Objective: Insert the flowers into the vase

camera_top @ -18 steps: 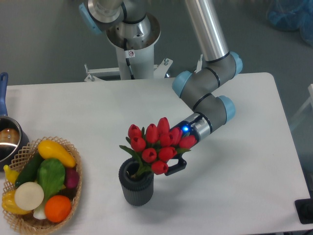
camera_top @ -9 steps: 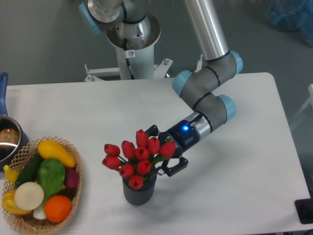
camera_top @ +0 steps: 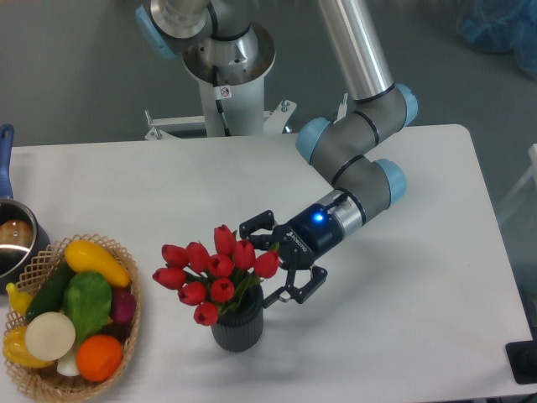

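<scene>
A bunch of red tulips — the flowers point(camera_top: 211, 273) — sits with its stems down in the mouth of the ribbed dark grey vase point(camera_top: 237, 324), which stands on the white table point(camera_top: 403, 336) toward its front edge. The blooms fan out up and to the left of the vase, so the bunch leans that way rather than standing straight; its long axis runs from the vase mouth up-left toward the buds. Just right of the vase, the arm's gripper point(camera_top: 270, 264) hangs with its two black fingers spread wide, one above and one below the rightmost bud, and nothing appears to be clamped between them. Whether a fingertip brushes that bud cannot be told from this angle. The flowers thus lie directly left of the jaws, at their open end, with the vase below and slightly left of the lower finger. By the look of it the insertion is essentially done — what the next move turns on is that any pull-back must go right and up, away from the leaning blooms, so the fingers do not catch a bud and drag the bunch or tip the vase. Well left of the vase, a wicker basket point(camera_top: 127, 323) holds vegetables.
</scene>
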